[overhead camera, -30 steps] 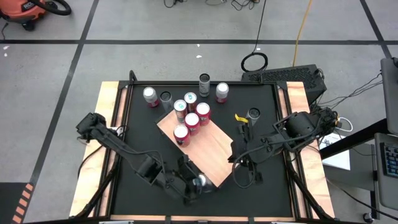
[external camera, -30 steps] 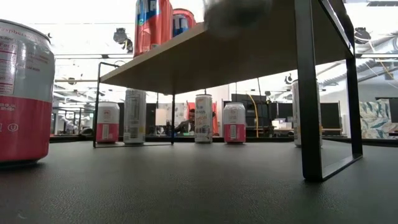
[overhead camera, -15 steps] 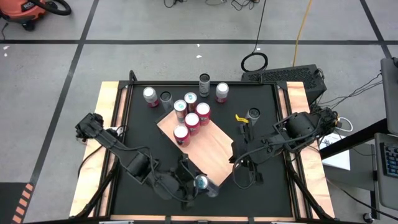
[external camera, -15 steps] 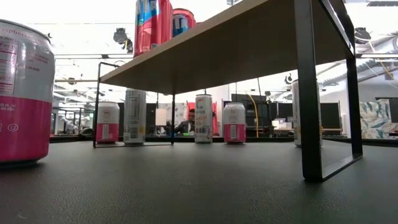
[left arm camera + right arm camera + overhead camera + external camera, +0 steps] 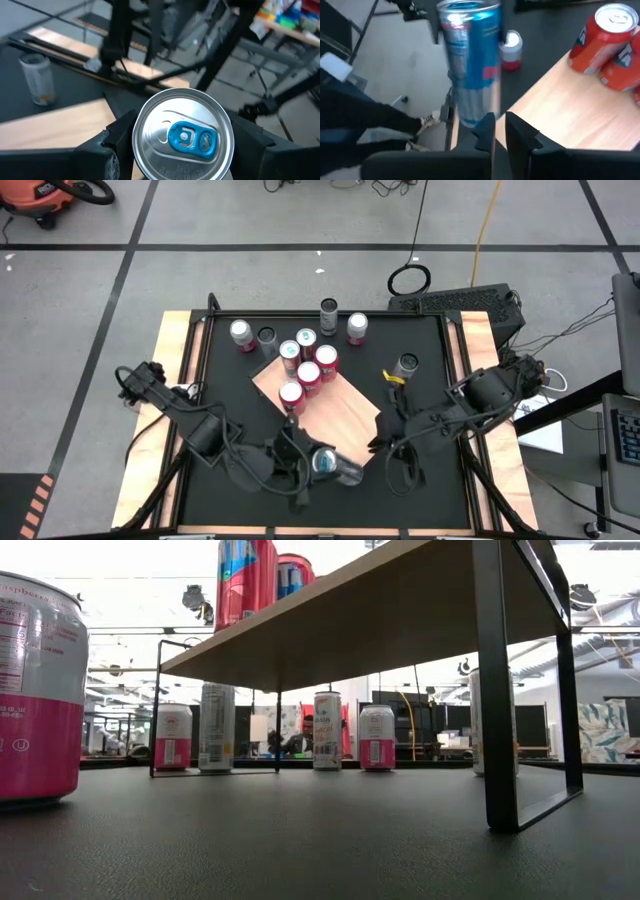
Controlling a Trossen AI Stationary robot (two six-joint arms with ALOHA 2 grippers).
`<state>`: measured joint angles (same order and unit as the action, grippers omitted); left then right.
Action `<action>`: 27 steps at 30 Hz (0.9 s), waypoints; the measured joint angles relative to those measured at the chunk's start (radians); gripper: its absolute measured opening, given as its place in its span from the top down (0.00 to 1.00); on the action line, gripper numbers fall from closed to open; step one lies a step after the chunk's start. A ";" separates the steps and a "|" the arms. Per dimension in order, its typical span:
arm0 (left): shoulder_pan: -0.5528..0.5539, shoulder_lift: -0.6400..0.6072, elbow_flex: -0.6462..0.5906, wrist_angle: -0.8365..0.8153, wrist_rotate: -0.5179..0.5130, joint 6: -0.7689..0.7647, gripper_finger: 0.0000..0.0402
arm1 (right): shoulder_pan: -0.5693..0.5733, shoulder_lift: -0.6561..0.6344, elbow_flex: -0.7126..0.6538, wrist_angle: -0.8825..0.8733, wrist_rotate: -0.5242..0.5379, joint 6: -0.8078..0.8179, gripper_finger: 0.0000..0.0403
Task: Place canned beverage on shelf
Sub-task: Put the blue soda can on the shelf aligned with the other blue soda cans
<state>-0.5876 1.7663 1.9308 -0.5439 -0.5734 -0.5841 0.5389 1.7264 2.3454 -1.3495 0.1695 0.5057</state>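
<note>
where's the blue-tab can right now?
High view: the blue-tab can sits in the left end effector, just off the near corner of the shelf, with the right end effector to its right.

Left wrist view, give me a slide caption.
Left tool grips a silver can with a blue tab beside the wooden shelf.

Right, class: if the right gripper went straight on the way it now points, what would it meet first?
Probably the blue can held in the left gripper, beside the shelf; depth is unclear.
</note>
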 joint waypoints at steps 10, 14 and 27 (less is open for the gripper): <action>0.038 0.000 0.094 0.005 -0.139 0.015 0.44 | 0.021 0.000 0.000 0.059 0.110 0.027 0.60; 0.055 0.001 0.120 0.016 -0.165 0.016 0.44 | 0.022 -0.002 0.000 0.060 0.178 0.006 0.39; 0.073 0.000 0.156 0.147 -0.168 0.012 0.44 | 0.014 0.008 -0.001 0.064 0.385 -0.066 0.02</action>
<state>-0.5145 1.7664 2.0869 -0.3965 -0.7413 -0.5721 0.5530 1.7344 2.3447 -1.2858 0.5540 0.4397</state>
